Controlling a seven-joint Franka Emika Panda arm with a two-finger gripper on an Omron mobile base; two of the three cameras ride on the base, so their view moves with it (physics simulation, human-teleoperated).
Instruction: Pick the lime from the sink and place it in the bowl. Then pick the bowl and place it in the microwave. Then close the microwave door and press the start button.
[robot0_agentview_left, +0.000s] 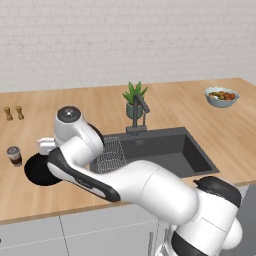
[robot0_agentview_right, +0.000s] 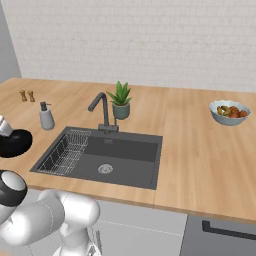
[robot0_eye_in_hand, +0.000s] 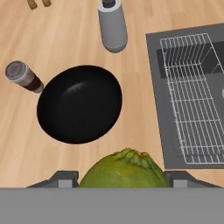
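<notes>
The pincer (robot0_eye_in_hand: 124, 183) is clamped on the lime (robot0_eye_in_hand: 125, 169): from the hand view the yellow-green fruit sits right between the two dark finger tips (robot0_eye_in_hand: 65, 179), pressed on both sides. Taking the black bowl (robot0_eye_in_hand: 79, 104) as the mark, the lime hangs above the bench (robot0_eye_in_hand: 52, 43) just off the bowl's rim, on the side toward the sink (robot0_eye_in_hand: 192, 96), not over the bowl's middle. The bowl itself stands on the wooden bench with nothing in it.

Beside the bowl, on the side away from the sink, stands a small lidded coffee cup (robot0_eye_in_hand: 23, 76), close to the rim but apart from it. A grey soap dispenser (robot0_eye_in_hand: 112, 25) stands on the bench beyond the bowl, near the sink's corner. Two little brown shakers (robot0_agentview_left: 13, 113) sit well apart from the bowl, further back toward the wall.

The sink lies to the other side of the bowl, with a wire rack (robot0_agentview_right: 66, 151) in the end nearest the bowl and a round silver drain (robot0_agentview_right: 105, 168) in its floor. Behind the sink are a dark faucet (robot0_agentview_right: 101, 111) and a small potted plant (robot0_agentview_right: 120, 100). Far beyond the sink from the bowl, a pale fruit bowl (robot0_agentview_right: 229, 111) rests on the bench.

From the left base view the white arm (robot0_agentview_left: 125, 185) reaches across the sink's near edge toward the bowl.
</notes>
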